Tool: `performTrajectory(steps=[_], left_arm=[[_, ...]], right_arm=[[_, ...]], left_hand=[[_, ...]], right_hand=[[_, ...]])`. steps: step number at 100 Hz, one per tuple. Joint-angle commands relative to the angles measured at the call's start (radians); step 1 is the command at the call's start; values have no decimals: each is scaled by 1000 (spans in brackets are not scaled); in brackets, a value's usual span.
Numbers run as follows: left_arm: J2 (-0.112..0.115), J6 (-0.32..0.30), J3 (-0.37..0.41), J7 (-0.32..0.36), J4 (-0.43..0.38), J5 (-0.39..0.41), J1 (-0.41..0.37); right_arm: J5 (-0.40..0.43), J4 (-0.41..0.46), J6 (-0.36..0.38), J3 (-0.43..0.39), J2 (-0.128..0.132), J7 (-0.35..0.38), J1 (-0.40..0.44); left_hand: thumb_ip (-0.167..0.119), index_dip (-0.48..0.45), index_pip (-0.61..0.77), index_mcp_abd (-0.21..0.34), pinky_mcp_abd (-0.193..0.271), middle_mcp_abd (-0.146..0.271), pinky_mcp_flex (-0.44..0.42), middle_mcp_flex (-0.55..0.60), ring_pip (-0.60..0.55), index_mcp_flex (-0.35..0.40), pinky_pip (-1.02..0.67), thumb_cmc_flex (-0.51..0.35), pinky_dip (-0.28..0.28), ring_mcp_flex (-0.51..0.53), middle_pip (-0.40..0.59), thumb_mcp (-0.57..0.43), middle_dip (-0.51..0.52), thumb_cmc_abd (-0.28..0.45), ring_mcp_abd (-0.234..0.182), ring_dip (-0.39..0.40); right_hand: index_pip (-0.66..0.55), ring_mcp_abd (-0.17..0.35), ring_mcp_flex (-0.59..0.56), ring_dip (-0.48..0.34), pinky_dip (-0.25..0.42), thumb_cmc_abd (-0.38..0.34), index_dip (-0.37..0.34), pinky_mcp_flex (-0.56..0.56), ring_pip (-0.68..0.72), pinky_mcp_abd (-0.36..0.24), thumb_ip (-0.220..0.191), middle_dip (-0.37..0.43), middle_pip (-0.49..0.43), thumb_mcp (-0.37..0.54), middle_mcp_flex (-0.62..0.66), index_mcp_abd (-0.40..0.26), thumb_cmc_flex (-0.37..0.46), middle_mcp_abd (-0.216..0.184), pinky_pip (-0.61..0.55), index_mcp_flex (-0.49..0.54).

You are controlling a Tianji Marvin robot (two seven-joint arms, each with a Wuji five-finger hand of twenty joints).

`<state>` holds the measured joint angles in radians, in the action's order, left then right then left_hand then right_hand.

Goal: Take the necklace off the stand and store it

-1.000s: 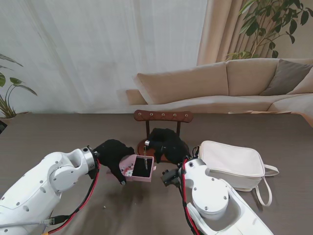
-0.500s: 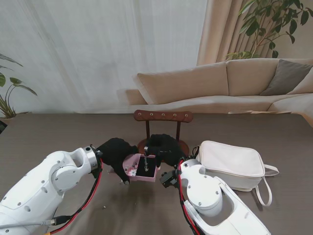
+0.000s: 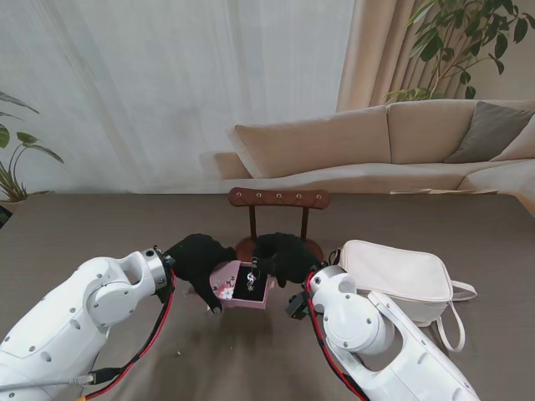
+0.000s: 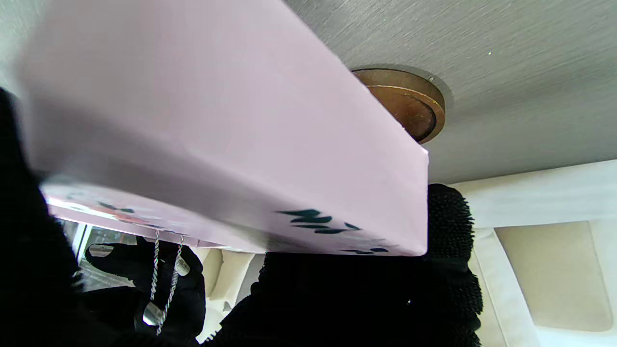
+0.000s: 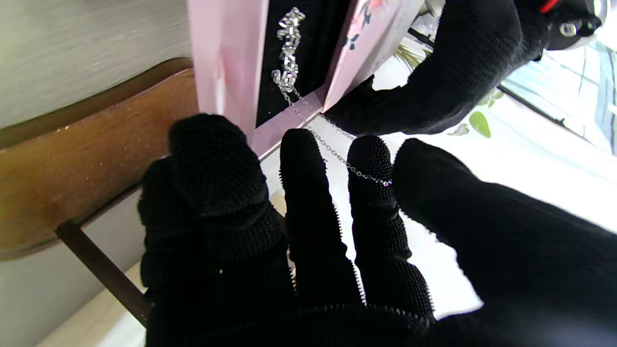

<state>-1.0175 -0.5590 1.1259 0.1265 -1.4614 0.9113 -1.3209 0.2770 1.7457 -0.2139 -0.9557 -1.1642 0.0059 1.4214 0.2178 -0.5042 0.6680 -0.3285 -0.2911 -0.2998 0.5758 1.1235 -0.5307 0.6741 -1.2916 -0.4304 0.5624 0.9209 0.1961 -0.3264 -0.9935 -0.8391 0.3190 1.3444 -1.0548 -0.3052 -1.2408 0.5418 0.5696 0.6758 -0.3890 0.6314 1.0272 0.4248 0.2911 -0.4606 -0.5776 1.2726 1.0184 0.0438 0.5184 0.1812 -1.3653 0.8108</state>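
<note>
The necklace (image 5: 289, 62) lies mostly on the black lining of the pink box (image 3: 242, 286), its chain trailing over the rim to the right hand (image 3: 282, 255), fingers pinched on it. The left hand (image 3: 196, 261) clasps the box, just near of the wooden stand (image 3: 278, 200); a white bag (image 3: 401, 280) sits right.

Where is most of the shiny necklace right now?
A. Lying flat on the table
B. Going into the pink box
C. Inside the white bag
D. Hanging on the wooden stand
B. The necklace is piled on the black lining of the pink box held by the left hand, with its tail of chain draped over a finger of the right hand.
</note>
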Motion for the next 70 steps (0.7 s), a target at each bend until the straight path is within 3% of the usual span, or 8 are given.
performTrajectory(steps=[1, 33, 70], left_arm=[[-5, 1, 1, 15, -8, 2, 2], [-5, -1, 1, 17, -11, 8, 6], [-4, 1, 1, 21, -12, 12, 9]], right_arm=[[14, -1, 18, 4, 10, 34, -7], [159, -26, 121, 15, 32, 47, -25], [399, -64, 324, 19, 66, 43, -52]], left_hand=[[-20, -36, 621, 202, 90, 135, 27, 100, -198, 119, -92, -491, 33, 67, 110, -580, -54, 101, -27, 81], [-20, -36, 620, 201, 88, 133, 26, 100, -197, 118, -92, -490, 33, 66, 110, -578, -55, 103, -26, 80], [-20, -37, 619, 200, 87, 132, 25, 100, -197, 118, -93, -492, 35, 68, 109, -576, -54, 105, -24, 80]], right_hand=[[38, -7, -4, -4, 38, 26, 26, -28, -16, -21, -33, -4, -1, -12, -40, -22, -50, -24, -11, -55], [107, 11, 26, -1, 43, -5, 34, -47, -32, -37, -70, 5, -5, -25, -65, -51, -138, -25, 7, -16], [331, 31, 17, 4, 44, -172, 95, -41, -75, -46, -165, 31, 54, -75, -30, -60, -262, -42, 20, 96]])
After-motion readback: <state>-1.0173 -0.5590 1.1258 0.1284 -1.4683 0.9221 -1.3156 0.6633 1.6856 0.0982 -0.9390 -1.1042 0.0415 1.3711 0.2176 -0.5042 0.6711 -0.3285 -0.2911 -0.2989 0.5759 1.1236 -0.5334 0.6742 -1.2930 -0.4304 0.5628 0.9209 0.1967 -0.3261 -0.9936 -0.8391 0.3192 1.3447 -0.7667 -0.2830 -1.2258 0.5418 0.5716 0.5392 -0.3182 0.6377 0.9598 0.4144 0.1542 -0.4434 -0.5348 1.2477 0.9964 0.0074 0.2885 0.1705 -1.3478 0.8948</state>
